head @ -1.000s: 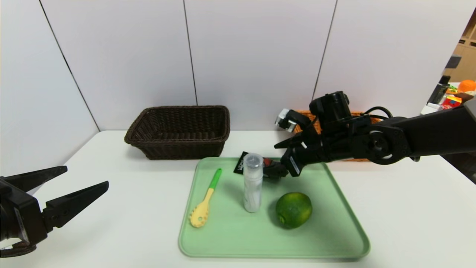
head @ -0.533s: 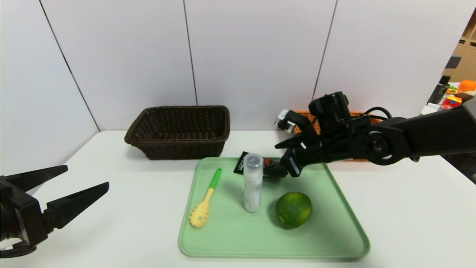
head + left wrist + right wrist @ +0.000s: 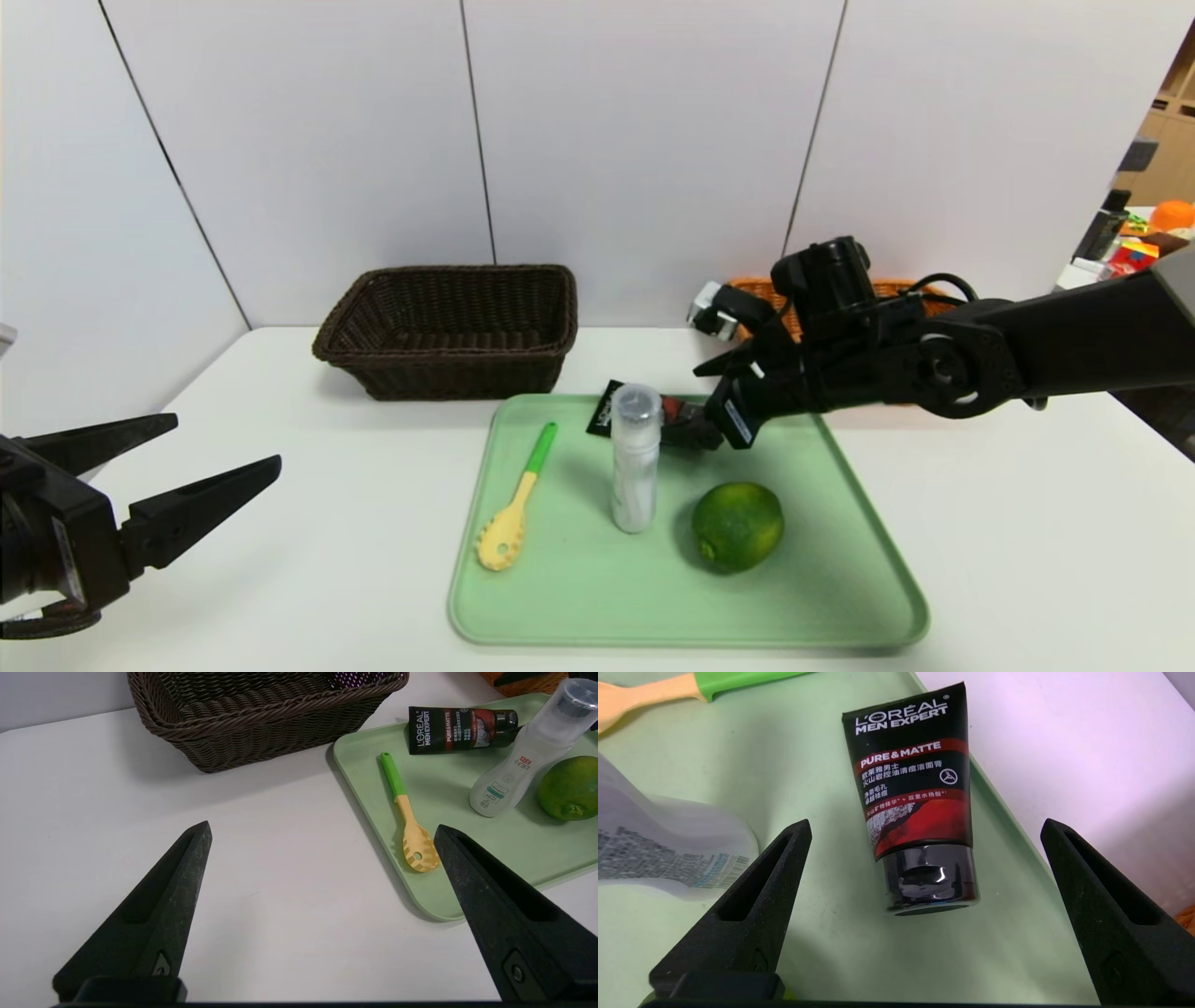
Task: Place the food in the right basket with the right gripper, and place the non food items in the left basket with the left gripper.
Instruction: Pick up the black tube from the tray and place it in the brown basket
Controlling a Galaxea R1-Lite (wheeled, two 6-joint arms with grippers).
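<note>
On the green tray point(image 3: 840, 551) lie a lime point(image 3: 737, 525), an upright white bottle point(image 3: 635, 459), a yellow spoon with a green handle point(image 3: 515, 511) and a black face-wash tube point(image 3: 913, 779). My right gripper point(image 3: 708, 403) hovers open just over the tube's cap end at the tray's far edge, one finger on either side of the cap and neither touching it. My left gripper point(image 3: 224, 441) hangs open and empty over the table, left of the tray. The dark brown left basket point(image 3: 448, 331) stands at the back. The orange right basket point(image 3: 901, 287) is mostly hidden behind my right arm.
The tray's raised rim point(image 3: 373, 826) lies between my left gripper and the spoon. A white wall runs close behind both baskets. A shelf with clutter point(image 3: 1134, 247) stands far off on the right.
My right gripper has sunk slightly toward the tube's cap. The left gripper has barely moved. Nothing on the tray has moved.
</note>
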